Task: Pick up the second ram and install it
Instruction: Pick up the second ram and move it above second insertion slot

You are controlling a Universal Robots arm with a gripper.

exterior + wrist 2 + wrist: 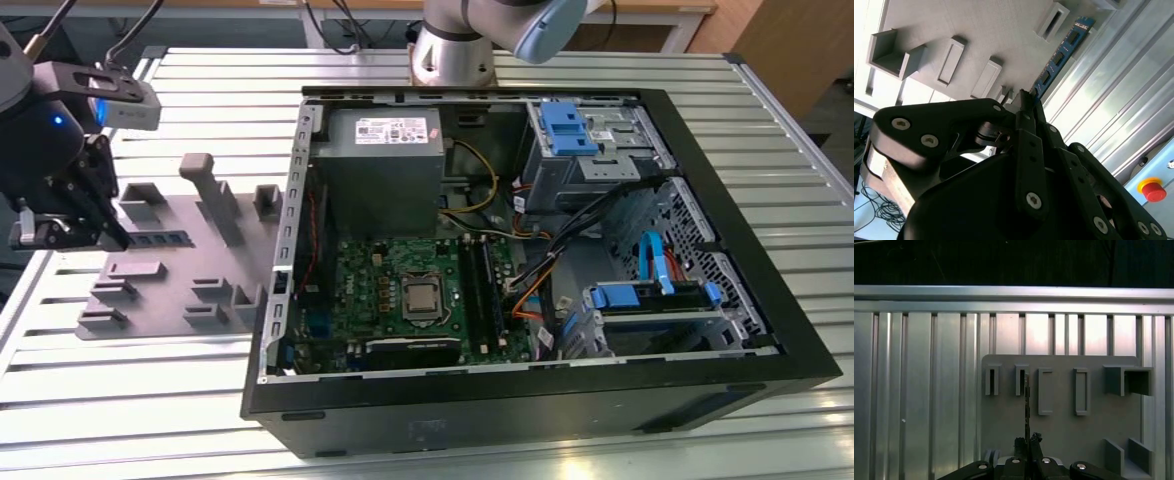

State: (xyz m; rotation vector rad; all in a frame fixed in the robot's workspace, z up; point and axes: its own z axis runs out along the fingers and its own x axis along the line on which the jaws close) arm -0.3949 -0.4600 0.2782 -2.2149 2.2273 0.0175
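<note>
The second ram (1061, 55) is a thin blue-green stick with black chips, and my gripper (1024, 97) is shut on one end of it. In the first wrist view the ram (1027, 405) shows edge-on, reaching out from the gripper (1027, 442) over the grey tray (1064, 435) towards a row of slots. In the exterior view my gripper (114, 238) is at the exterior view's left, by the tray (160, 275), with the ram (160, 240) sticking out over it. The green motherboard (387, 270) and its dark memory slots (478, 290) lie in the open case.
The open black computer case (534, 390) lies on the slatted metal table (134, 400), holding a grey power supply (380, 160), blue drive cages (574, 130) and loose cables (534, 260). Upright posts (207, 195) rise from the tray. A red stop button (1153, 190) sits beyond the table.
</note>
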